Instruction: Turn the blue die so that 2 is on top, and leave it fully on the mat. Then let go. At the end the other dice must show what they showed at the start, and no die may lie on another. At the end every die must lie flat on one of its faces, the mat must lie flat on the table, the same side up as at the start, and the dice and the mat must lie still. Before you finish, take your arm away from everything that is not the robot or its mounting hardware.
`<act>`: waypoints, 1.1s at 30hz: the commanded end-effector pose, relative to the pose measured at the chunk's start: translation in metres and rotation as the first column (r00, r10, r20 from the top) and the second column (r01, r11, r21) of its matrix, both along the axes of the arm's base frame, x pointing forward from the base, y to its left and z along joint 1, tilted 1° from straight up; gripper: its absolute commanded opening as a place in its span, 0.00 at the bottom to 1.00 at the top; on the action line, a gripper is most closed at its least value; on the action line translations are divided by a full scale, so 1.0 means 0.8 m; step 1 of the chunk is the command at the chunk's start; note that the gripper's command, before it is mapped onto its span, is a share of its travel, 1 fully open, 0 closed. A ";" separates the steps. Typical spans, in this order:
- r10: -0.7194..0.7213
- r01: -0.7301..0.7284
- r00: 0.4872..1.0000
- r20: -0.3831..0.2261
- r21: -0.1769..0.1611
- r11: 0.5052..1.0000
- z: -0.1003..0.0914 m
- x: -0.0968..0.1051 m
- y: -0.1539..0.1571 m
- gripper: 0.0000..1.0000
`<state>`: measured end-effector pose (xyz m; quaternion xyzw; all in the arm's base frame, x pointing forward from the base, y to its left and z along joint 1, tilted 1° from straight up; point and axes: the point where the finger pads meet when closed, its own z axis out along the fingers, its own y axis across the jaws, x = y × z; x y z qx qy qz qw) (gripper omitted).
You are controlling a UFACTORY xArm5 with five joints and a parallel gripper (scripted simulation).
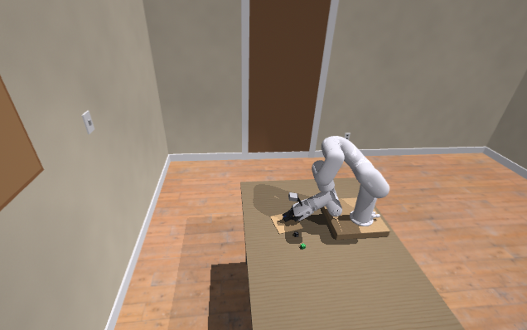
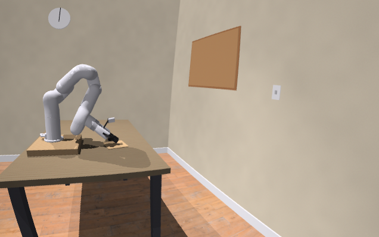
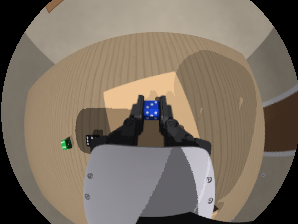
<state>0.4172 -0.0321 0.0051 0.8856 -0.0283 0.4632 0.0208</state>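
Note:
The blue die (image 3: 151, 109) is between my fingertips, with several white pips on the face toward the wrist camera; the fingers hide it in the top and exterior views. My gripper (image 1: 286, 217) (image 2: 115, 140) (image 3: 151, 103) is shut on it, tilted, low over the tan mat (image 1: 282, 229) (image 2: 123, 145) (image 3: 183, 107). Whether the die touches the mat cannot be told. The mat lies flat on the table. The black die (image 1: 296, 234) (image 3: 90, 140) lies off the mat, beside its edge. The green die (image 1: 302, 246) (image 3: 66, 144) lies farther out on the table.
The arm's base stands on a raised wooden board (image 1: 362, 235) (image 2: 53, 152) on the table (image 1: 331, 286) (image 2: 119, 170). In the wrist view the black die is close beside the gripper's left linkage. The table's edge is beyond the mat.

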 end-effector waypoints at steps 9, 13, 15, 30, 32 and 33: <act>-0.001 0.001 1.000 0.002 0.000 1.000 -0.005 0.000 0.000 0.15; -0.001 0.001 1.000 0.002 -0.001 1.000 -0.008 0.000 -0.001 0.15; -0.001 0.001 1.000 0.002 -0.001 1.000 -0.009 0.000 -0.001 0.15; -0.001 0.001 1.000 0.002 -0.001 1.000 -0.009 0.000 -0.001 0.15; -0.001 0.001 1.000 0.002 -0.001 1.000 -0.009 0.000 -0.001 0.15; -0.001 0.001 1.000 0.002 -0.001 1.000 -0.009 0.000 -0.001 0.15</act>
